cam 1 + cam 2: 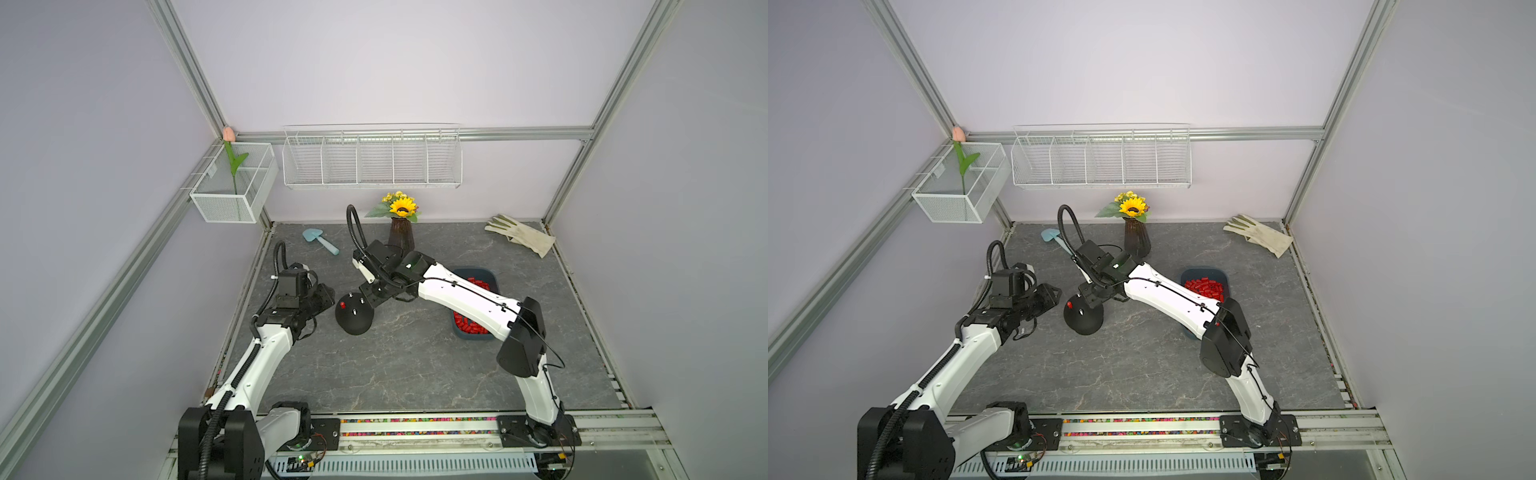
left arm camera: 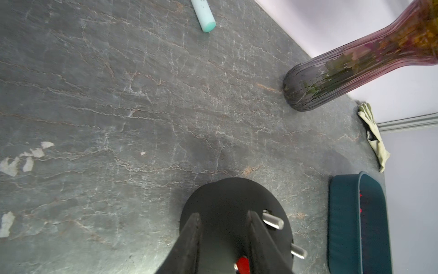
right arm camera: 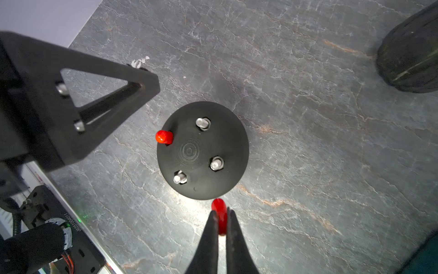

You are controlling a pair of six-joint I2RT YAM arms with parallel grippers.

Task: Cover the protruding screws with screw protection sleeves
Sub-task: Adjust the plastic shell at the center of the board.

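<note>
Right fingers [image 3: 211,229] are pinched shut on a bright red plastic sleeve [image 3: 218,206], just short of the black rounded dome [image 3: 227,140] ahead. Left fingers [image 2: 190,239], partly spread and empty, hover beside it. One stud wears its red cap [image 3: 164,137]; three bare silver metal studs [image 3: 203,123] remain, so about a quarter looks done. Spare sleeves [image 1: 1204,287] fill the dark blue tray [image 2: 343,225] to the right of the right fingers.

Top views high, looking down; wrist views share the dome [image 3: 202,150].
</note>
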